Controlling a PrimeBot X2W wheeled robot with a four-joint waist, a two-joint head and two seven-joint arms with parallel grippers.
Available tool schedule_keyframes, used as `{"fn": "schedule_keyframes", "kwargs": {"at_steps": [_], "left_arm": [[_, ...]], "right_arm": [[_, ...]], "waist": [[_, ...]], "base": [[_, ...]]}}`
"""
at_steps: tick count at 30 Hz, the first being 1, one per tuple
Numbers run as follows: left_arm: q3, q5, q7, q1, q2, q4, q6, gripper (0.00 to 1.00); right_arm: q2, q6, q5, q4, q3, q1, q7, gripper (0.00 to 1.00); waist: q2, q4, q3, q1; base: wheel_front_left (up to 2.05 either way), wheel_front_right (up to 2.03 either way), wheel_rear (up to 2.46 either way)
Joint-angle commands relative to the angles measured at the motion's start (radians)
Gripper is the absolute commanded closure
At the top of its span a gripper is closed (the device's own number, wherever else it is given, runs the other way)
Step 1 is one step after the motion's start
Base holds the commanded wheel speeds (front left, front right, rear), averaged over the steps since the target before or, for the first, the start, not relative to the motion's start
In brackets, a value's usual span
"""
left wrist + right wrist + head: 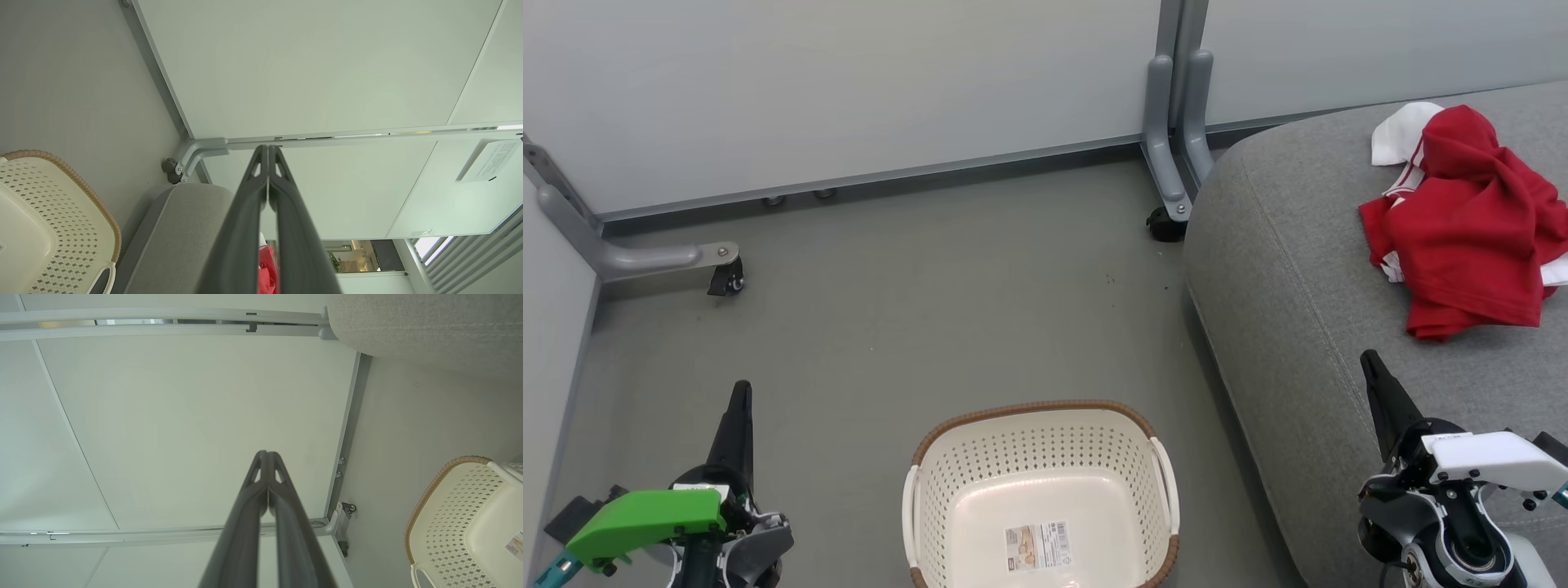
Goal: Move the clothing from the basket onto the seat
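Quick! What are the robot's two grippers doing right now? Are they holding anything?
Left gripper: closed, holding nothing.
Right gripper: closed, holding nothing.

Red clothing point(1470, 229) lies crumpled on the grey seat point(1282, 269); cream basket point(1045, 445) seemingly empty.
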State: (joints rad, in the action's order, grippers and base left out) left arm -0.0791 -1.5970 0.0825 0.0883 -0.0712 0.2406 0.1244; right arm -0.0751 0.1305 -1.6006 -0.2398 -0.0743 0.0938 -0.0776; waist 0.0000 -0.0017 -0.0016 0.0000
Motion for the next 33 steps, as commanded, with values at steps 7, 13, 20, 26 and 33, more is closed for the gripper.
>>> {"fn": "schedule_keyframes", "kwargs": {"at_steps": [7, 13, 20, 26, 33], "left_arm": [[-0.01, -0.04, 0.013, 0.028, 0.002, 0.005, 0.01, 1.0], [-0.013, -0.037, 0.014, 0.027, 0.004, 0.005, 0.01, 1.0], [-0.015, -0.034, 0.017, 0.026, 0.005, 0.005, 0.01, 1.0], [-0.017, -0.032, 0.018, 0.026, 0.006, 0.005, 0.01, 1.0], [-0.019, -0.03, 0.018, 0.026, 0.007, 0.005, 0.01, 1.0]], "right_arm": [[0.002, 0.0, -0.041, -0.004, -0.01, 0.017, -0.014, 1.0], [0.004, 0.0, -0.037, -0.004, -0.012, 0.016, -0.017, 1.0], [0.005, 0.0, -0.034, -0.005, -0.015, 0.016, -0.018, 1.0], [0.007, 0.0, -0.032, -0.005, -0.017, 0.017, -0.018, 1.0], [0.009, 0.0, -0.029, -0.005, -0.02, 0.017, -0.021, 1.0]], "waist": [[0.0, 0.002, 0.005, 0.0], [0.0, 0.002, 0.005, 0.0], [0.0, 0.002, 0.005, 0.0], [0.0, 0.002, 0.005, 0.0], [0.0, 0.002, 0.005, 0.0]], "base": [[0.0, 0.0, 0.0], [0.0, 0.0, 0.0], [0.0, 0.0, 0.0], [0.0, 0.0, 0.0], [0.0, 0.0, 0.0]]}}
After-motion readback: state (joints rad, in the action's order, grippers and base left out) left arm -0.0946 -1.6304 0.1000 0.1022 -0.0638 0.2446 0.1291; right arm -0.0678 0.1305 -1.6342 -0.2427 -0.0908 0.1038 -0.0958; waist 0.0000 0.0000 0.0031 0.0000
